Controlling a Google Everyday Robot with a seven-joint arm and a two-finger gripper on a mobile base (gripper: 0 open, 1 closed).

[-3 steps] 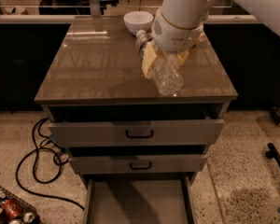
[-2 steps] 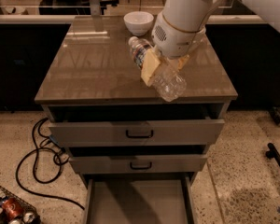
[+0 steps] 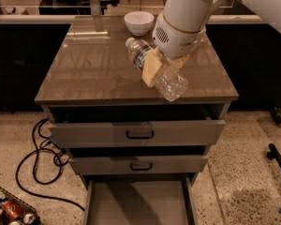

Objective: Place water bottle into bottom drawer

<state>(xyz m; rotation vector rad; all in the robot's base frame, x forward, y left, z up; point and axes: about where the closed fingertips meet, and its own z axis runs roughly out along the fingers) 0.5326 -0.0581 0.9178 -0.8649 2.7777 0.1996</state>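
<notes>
The water bottle (image 3: 155,69) is a clear crinkled plastic bottle with a white cap, held tilted above the front part of the cabinet top. My gripper (image 3: 163,65) hangs from the white arm at the upper right and is shut on the bottle's middle, one tan finger (image 3: 149,69) showing in front of it. The cap end points up and left, the base down and right, over the top's front edge. The bottom drawer (image 3: 139,201) stands pulled out at the foot of the cabinet, its flat grey floor bare.
A white bowl (image 3: 138,22) sits at the back of the brown cabinet top (image 3: 91,62). The two upper drawers (image 3: 138,133) are partly pulled out, with black handles. Black cables (image 3: 37,161) and a wire basket with cans (image 3: 9,211) lie on the floor at left.
The gripper has turned slightly with the bottle, which has tilted so its cap end now shows at the upper left.
</notes>
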